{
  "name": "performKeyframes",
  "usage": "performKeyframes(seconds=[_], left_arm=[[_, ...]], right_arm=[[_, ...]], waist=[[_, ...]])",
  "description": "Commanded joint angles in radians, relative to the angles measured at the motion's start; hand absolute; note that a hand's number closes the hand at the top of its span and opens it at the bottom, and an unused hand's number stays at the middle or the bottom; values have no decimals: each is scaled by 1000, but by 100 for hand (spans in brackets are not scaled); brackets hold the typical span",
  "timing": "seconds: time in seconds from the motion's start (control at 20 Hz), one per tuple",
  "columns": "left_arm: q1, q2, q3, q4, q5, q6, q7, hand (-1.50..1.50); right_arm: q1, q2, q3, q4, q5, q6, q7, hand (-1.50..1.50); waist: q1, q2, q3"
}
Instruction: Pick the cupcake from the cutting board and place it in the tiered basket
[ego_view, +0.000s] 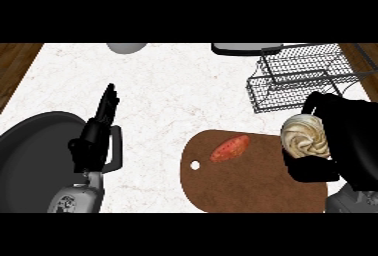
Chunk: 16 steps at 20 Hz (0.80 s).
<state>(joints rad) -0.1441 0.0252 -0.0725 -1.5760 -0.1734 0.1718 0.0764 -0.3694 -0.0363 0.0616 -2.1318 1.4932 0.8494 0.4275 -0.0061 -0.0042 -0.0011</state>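
Nestling in right hand (347, 145) — cupcake (304, 136).

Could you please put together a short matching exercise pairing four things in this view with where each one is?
Things:
1. cupcake
2. sweet potato
3. tiered basket
4. left hand

Places:
A. lying on the brown cutting board
B. standing on the counter at the upper right, behind the board
C. open with fingers up, by the dark pan at the left
D. held in the right hand, at the board's right edge

Pairs: 1-D, 2-A, 3-B, 4-C
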Motion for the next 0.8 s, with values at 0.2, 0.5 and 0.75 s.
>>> performKeyframes(seconds=[0.2, 0.5, 0.75], left_arm=[[-33, 12, 32, 32, 16, -13, -19, 0], [1, -11, 7, 60, 10, 1, -60, 0], [58, -24, -83, -10, -19, 55, -28, 0]], right_arm=[[-342, -30, -276, -60, -147, 307, 43, 150], [-498, 30, -471, 120, -296, 191, 123, 150], [-559, -38, -405, 355, -258, 4, 140, 150]], waist=[[3, 2, 0], [7, 4, 1], [17, 5, 1]])
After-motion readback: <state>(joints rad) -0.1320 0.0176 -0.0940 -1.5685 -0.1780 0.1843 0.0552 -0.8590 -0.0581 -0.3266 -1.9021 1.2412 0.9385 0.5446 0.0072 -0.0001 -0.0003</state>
